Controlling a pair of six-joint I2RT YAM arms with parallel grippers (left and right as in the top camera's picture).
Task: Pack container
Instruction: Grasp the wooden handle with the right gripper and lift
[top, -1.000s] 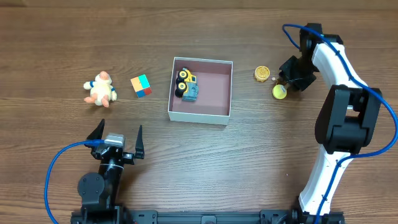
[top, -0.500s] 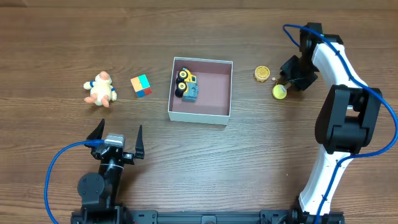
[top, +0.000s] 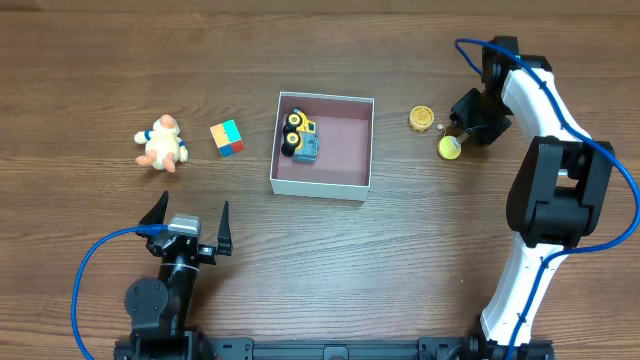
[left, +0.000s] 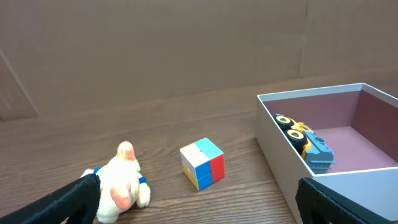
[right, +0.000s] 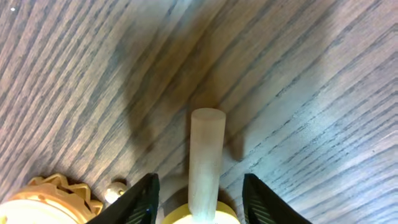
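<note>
The container (top: 322, 188) is a shallow white box with a pink inside, at the table's middle, also in the left wrist view (left: 273, 143). A yellow and blue toy truck (top: 300, 137) lies in its left part. To its right, a small yellow toy with a pale upright stick (top: 449, 148) stands on the table. My right gripper (top: 456, 140) is down over it. In the right wrist view the stick (right: 206, 149) rises between the fingers, and the right gripper (right: 200, 180) is open with a gap on each side. My left gripper (top: 192, 206) hovers open near the front left, holding nothing.
A cream plush animal (top: 160, 145) and a colourful cube (top: 227, 138) lie left of the container. A gold gear-shaped toy (top: 422, 120) sits just left of the yellow toy. Blue cables trail from both arms.
</note>
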